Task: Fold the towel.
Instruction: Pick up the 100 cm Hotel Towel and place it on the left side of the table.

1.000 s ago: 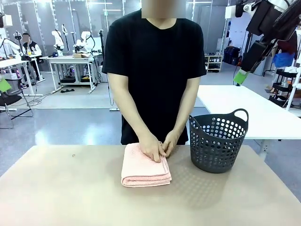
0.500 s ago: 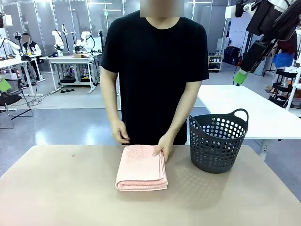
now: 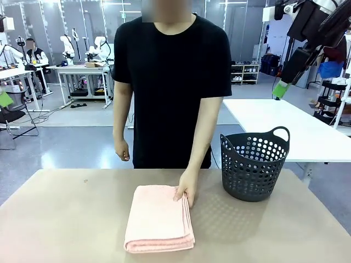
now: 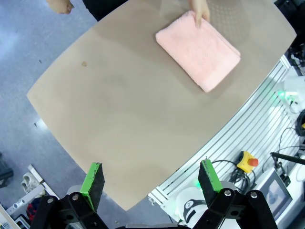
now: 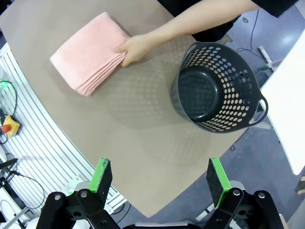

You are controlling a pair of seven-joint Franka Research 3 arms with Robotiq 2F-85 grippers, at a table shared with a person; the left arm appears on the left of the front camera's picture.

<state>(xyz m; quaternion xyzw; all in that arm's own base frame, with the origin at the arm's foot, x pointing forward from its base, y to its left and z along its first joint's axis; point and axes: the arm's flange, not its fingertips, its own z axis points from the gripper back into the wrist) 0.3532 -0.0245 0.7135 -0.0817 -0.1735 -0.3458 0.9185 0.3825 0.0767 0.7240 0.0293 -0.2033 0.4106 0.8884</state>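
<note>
The towel [image 3: 159, 219], light salmon pink and folded into a thick rectangle, lies flat in the middle of the tan table [image 3: 60, 219]. A person's hand [image 3: 186, 193] rests on its far right corner; the other hand [image 3: 123, 150] hangs at the person's side. My left gripper [image 4: 150, 166] is open high above the table's near left edge, well off from the towel [image 4: 198, 50]. My right gripper [image 5: 158, 167] is also open and raised, with the towel [image 5: 86, 52] and the hand [image 5: 136, 50] far below it. Nothing sits between either pair of green pads.
A black perforated basket [image 3: 254, 164] with handles stands empty to the right of the towel, also seen from above [image 5: 217, 88]. The person stands at the table's far edge. A white table [image 3: 285, 126] is behind the basket.
The person slid the folded towel toward my side of the table with one hand and dropped the other hand to the side. Both grippers stayed still and open.
</note>
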